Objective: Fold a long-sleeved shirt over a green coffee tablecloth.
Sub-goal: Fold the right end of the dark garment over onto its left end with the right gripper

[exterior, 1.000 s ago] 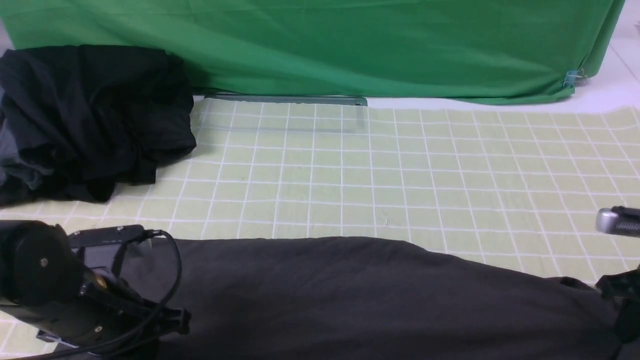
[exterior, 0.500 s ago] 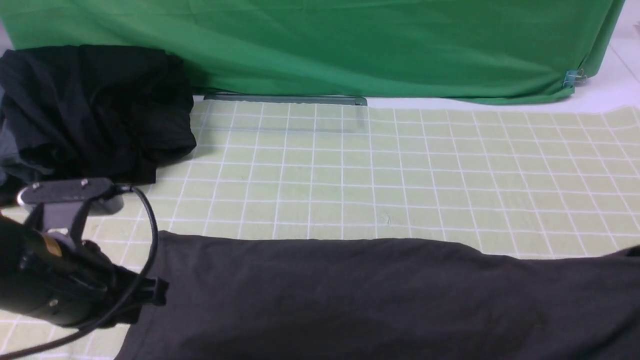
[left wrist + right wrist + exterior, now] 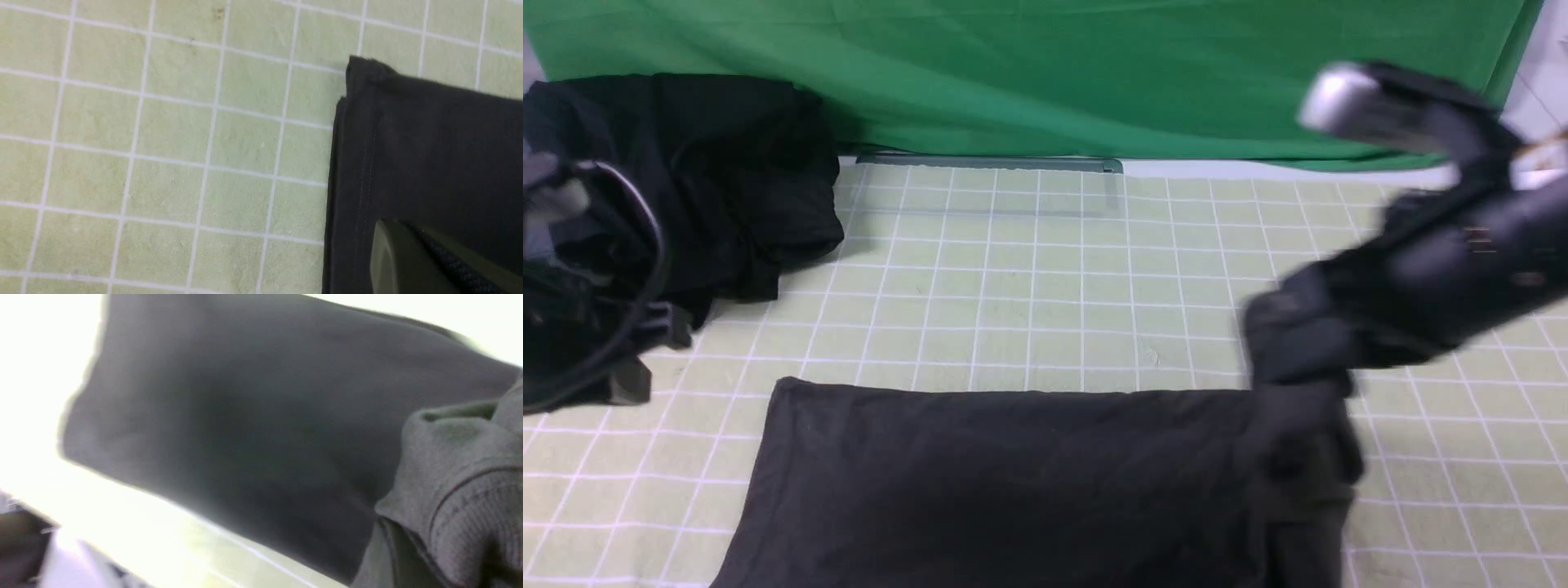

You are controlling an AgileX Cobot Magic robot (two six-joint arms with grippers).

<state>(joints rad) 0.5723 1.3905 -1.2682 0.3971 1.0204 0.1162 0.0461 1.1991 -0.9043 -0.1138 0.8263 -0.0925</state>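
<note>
The charcoal long-sleeved shirt (image 3: 1013,490) lies flat on the green coffee tablecloth (image 3: 1029,302) at the front middle. Its right end is lifted and bunched (image 3: 1298,343). My right gripper (image 3: 408,555) is shut on that bunch, with ribbed cloth (image 3: 470,498) wrapped over the jaws. The blurred right arm (image 3: 1445,245) hangs high at the right. My left gripper (image 3: 384,232) is shut and holds nothing. It hovers over the shirt's left hem (image 3: 359,171), near the corner (image 3: 359,67). The left arm (image 3: 596,327) is at the far left.
A heap of blacker garments (image 3: 711,180) sits at the back left, partly behind my left arm. A plain bright green cloth (image 3: 1094,73) hangs across the back. A thin grey strip (image 3: 988,162) lies along the tablecloth's far edge.
My left arm rose off the shirt and drew back to the left. My right arm swung up into view, lifting the shirt's right end and carrying it leftward. The shirt now looks shorter.
</note>
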